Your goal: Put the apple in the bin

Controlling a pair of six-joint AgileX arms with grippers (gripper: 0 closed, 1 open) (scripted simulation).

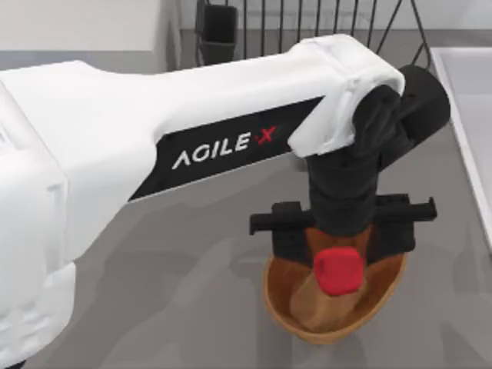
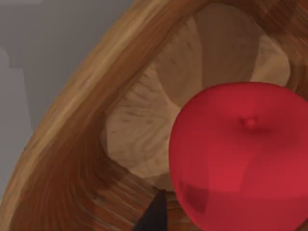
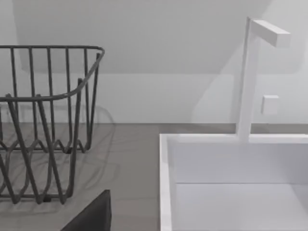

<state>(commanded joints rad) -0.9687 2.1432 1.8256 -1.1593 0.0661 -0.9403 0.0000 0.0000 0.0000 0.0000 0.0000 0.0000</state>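
The bright-red apple (image 1: 339,270) (matte, rounded) sits over the tan bottom of the oval wooden bin (image 1: 286,314).

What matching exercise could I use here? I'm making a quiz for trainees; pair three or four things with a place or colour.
Things:
1. apple
2. wooden bin
3. wire dish rack
4. white sink

Descriptions:
A. black, at the table's far edge
B. bright red, over the bin's inside
C. on the table's right side
D. orange-brown, under the left gripper

Pairs: 1-B, 2-D, 3-A, 4-C
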